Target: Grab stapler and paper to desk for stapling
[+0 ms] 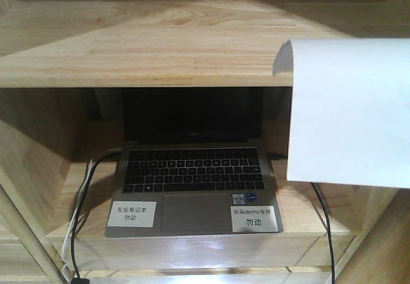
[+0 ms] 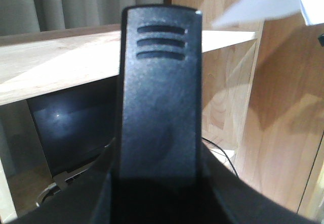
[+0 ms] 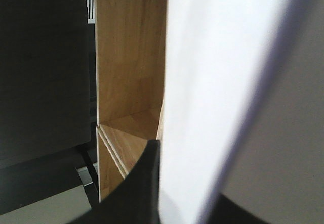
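Observation:
The stapler [image 2: 159, 92] fills the left wrist view, a black ribbed body standing up between the dark jaws of my left gripper [image 2: 159, 186], which is shut on it. The white paper [image 3: 217, 82] runs up through the right wrist view, pinched in my right gripper [image 3: 185, 196], whose dark finger [image 3: 136, 188] lies against its left face. In the front view the paper [image 1: 349, 111] hangs at the right, its top corner curled, in front of the shelf. Its corner also shows as a paper edge [image 2: 258, 6] at the left wrist view's top right. Neither gripper shows in the front view. The desk is out of view.
An open laptop [image 1: 192, 175] with two white labels sits in the shelf bay under a wooden shelf board [image 1: 141, 47]. Cables [image 1: 323, 220] hang at both sides of the laptop. A wooden side panel [image 3: 129, 57] stands close beside the paper. Grey curtains [image 2: 76, 4] hang behind.

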`<state>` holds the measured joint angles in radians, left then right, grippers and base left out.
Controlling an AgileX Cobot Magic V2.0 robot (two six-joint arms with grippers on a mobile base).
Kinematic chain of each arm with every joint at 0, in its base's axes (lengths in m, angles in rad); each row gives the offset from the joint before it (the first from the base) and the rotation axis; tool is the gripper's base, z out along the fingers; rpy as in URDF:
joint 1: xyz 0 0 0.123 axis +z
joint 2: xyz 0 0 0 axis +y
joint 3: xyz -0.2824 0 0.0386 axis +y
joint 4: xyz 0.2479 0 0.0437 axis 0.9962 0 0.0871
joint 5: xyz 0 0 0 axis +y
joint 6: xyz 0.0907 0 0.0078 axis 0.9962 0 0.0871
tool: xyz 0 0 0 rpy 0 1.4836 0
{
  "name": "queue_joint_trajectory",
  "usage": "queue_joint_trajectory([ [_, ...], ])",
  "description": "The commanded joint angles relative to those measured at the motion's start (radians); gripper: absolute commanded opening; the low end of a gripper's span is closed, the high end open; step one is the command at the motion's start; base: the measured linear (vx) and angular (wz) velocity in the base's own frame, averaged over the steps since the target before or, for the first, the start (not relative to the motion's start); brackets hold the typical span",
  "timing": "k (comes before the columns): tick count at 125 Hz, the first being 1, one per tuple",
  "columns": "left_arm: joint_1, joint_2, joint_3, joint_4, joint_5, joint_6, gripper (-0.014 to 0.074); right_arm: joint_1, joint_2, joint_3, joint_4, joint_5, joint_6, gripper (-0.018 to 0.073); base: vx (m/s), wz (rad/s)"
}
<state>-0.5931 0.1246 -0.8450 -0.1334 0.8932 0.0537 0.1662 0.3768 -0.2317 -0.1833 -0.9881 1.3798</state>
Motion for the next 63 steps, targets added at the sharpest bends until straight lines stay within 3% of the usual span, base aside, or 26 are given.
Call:
queue_joint_trajectory([
  [1,-0.006,0.018,-0.023,-0.016,-0.115,-0.002,-0.0006,-0.007,0.005,-0.031,-0.007,-0.028,0.006,-0.0007,0.0,0.0],
  [63,-0.006,0.018,-0.023,-0.016,-0.115,-0.002,-0.0006,-0.007,0.005,-0.031,-0.015,-0.028,0.006,-0.0007,0.0,0.0],
])
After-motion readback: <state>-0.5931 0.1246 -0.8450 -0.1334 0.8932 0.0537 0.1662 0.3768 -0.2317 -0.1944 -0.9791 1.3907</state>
